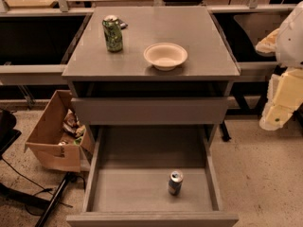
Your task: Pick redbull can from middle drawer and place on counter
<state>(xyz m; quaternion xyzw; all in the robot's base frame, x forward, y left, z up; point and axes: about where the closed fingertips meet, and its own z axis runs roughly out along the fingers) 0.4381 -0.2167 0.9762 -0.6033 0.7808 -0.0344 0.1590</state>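
Observation:
The redbull can, slim, blue and silver, stands upright on the floor of the open middle drawer, right of its centre and near the front. The drawer is pulled far out below the shut top drawer. The counter is the grey top of the cabinet. My gripper hangs at the right edge of the view, to the right of the cabinet well above counter height, well away from the can and holding nothing that I can see.
A wider green can stands on the counter at back left and a white bowl sits near its front middle. An open cardboard box with rubbish stands on the floor left of the cabinet. Tan tabletops run along the back.

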